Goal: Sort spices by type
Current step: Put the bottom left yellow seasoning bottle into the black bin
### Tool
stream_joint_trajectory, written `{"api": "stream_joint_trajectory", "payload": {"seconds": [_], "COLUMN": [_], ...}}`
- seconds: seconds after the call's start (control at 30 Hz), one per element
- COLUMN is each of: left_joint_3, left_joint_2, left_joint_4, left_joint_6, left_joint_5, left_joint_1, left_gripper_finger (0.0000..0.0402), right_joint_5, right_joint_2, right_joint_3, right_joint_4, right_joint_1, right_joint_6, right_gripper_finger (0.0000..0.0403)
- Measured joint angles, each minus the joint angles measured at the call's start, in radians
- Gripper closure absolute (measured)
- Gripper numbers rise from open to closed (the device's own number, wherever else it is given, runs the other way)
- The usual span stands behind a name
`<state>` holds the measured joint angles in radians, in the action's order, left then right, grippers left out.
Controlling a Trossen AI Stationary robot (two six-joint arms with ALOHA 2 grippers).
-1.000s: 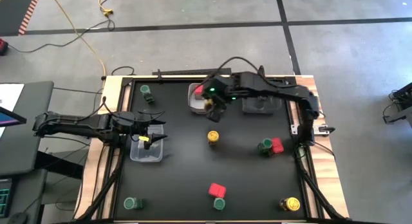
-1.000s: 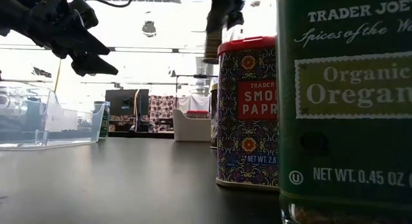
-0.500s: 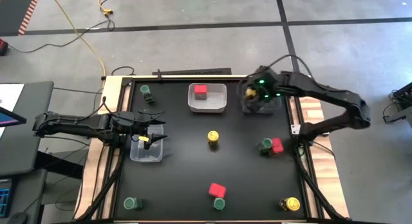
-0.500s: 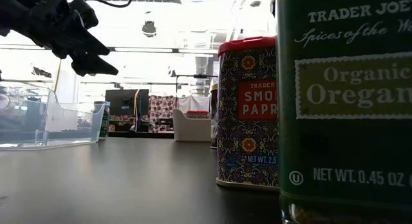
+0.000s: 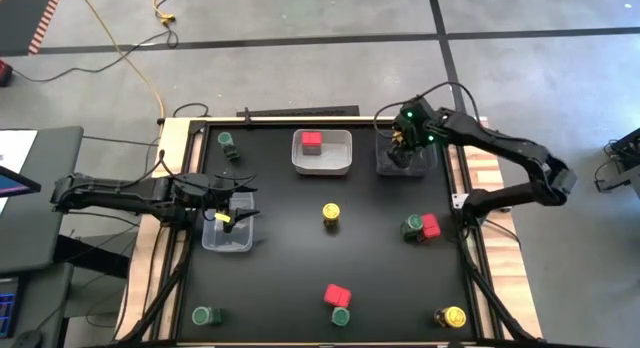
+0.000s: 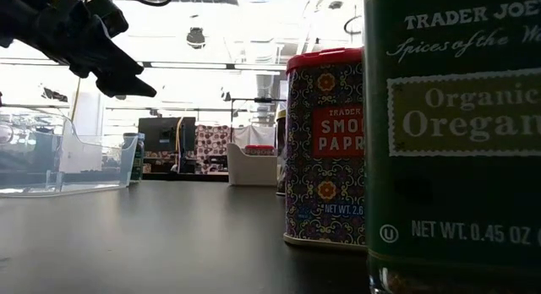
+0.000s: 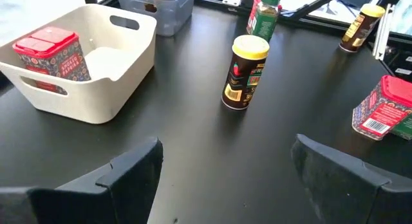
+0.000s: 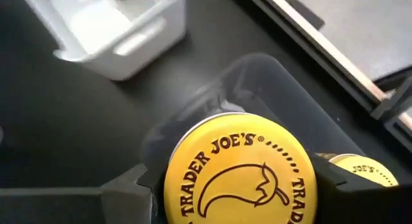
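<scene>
The right gripper (image 8: pixel 235 185) is clamping a round yellow-lidded jar (image 8: pixel 239 169), its dark fingers pressing either side of the glossy printed lid, and it is hanging over the clear plastic tray (image 5: pixel 405 160) at the table's far right corner, where a second yellow lid (image 8: pixel 357 172) is showing just beside the held one. Next to that tray, the white rectangular bin (image 5: pixel 322 153) with cut-out handles is holding one red square-topped box (image 5: pixel 311 141), a patterned tin with rounded corners. Across the matte black table (image 5: pixel 280 288), the left gripper (image 5: pixel 240 200) is waiting with its fingers spread wide and empty above another clear tray (image 5: pixel 226 231) at the left edge. By my reckoning the sorting is only partly done: one red box is binned and the yellow jars are beginning to gather. Still loose are a yellow jar (image 5: pixel 331 215) mid-table, a green-lidded jar touching a red box (image 5: pixel 430 226) at the right, another red box (image 5: pixel 337 296) with a green jar just beside it near the front edge, green jars (image 5: pixel 204 316) at the front left and (image 5: pixel 227 142) far left corners, and a yellow jar (image 5: pixel 452 316) at the front right.
</scene>
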<state>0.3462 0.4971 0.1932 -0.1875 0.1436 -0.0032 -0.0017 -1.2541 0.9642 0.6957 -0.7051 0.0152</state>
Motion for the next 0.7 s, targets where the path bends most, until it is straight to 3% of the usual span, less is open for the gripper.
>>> {"api": "stream_joint_trajectory", "payload": {"seconds": [0.33, 0.7], "left_joint_3": [0.000, 0.000], "left_joint_2": [0.000, 0.000], "left_joint_4": [0.000, 0.000], "left_joint_6": [-0.004, -0.019], "left_joint_5": [0.000, 0.000], "left_joint_1": [0.000, 0.000], "left_gripper_finger": [0.0072, 0.0072], "right_joint_5": [0.001, 0.054], "right_joint_2": [-0.106, -0.201], "right_joint_3": [-0.059, -0.060], "right_joint_4": [-0.151, -0.189], "right_joint_1": [-0.033, -0.051], "right_joint_6": [-0.046, -0.076], "right_gripper_finger": [0.0168, 0.0168]}}
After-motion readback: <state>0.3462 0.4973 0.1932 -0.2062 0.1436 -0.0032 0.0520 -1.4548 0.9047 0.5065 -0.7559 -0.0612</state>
